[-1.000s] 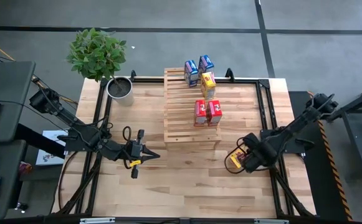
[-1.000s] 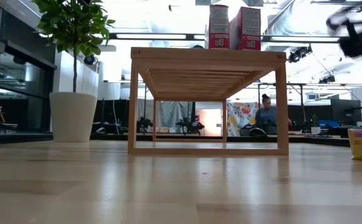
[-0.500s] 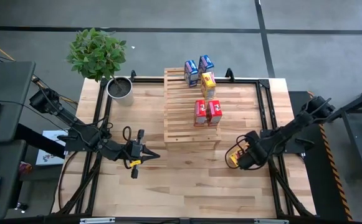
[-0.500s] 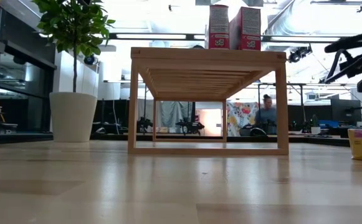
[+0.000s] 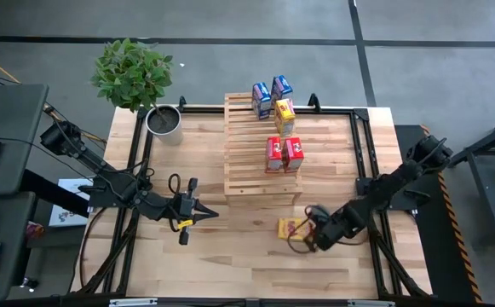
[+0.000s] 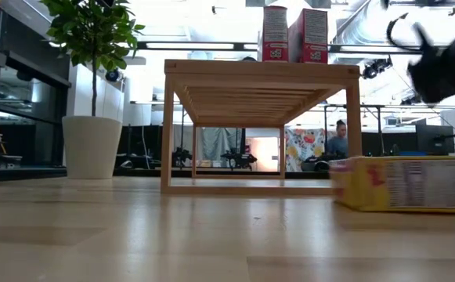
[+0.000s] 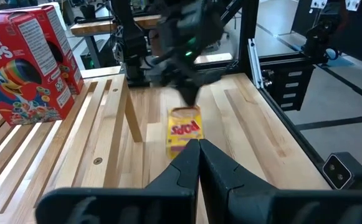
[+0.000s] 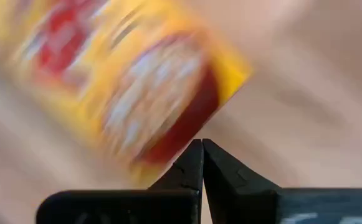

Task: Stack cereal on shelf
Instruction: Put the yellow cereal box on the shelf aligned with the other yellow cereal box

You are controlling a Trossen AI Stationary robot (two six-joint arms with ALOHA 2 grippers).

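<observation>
While five boxes stand on the shelf, the high view shows a sixth, a yellow box, lying flat on the plank table just off the rack's near right corner. Two blue boxes sit at the far end of the slats, a yellow-orange box just nearer, and two red boxes side by side at mid-rack. The right gripper, fingers pressed together, is at the fallen box's right end; whether it touches cannot be told. The left gripper, also closed, waits over the table's left half. A potted plant stands at the far left corner.

At table level, the low view has the yellow box lying on its side at right, the dark right arm above it. The red pair tops the shelf, and a person sits in the room behind.

Past closed fingers, the left wrist view takes in the yellow box, a red box and the right arm.

Blurred yellow packaging fills the right wrist view beyond that gripper's shut tips.
</observation>
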